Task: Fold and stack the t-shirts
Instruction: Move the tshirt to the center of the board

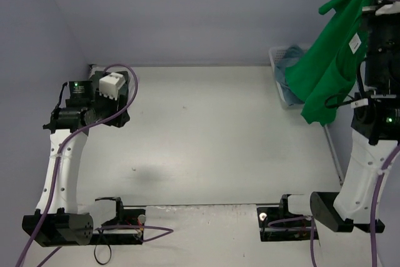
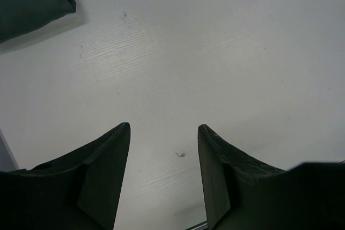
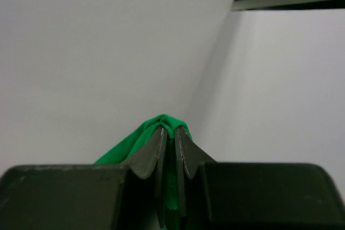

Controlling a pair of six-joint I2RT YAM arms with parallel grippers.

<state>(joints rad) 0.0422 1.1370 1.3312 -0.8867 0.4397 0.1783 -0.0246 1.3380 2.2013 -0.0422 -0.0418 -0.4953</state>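
Pale lavender walls, matte white desk [image 1: 206, 129] with faint wood grain and a few small dark specks. Landmark: white slatted plastic basket [image 1: 277, 60] at the desk's far right edge, against the back wall. Green t-shirt [image 1: 331, 60] is in the air, lifted above and just right of the basket, hanging in long soft folds; its lower hem drapes past the basket's right side, and a small white label shows on the cloth. Right gripper [image 3: 171, 131] is clamped on it: the two dark wedge-shaped fingers are pressed together with a bunched ridge of green fabric pinched at the tips, more of it trailing down between them. Crumpled bluish cloth [image 1: 289, 70] sits inside the basket, partly hidden behind the green t-shirt. Left gripper [image 2: 163, 126] is well apart from the basket, on the opposite side of the desk, pointed down at bare desk; its jaws stand apart with nothing between them. Dark cloth [image 2: 29, 1] lies flat on the desk on that same far side from the basket, one rounded, folded-looking corner visible; can't tell the rest of its shape.
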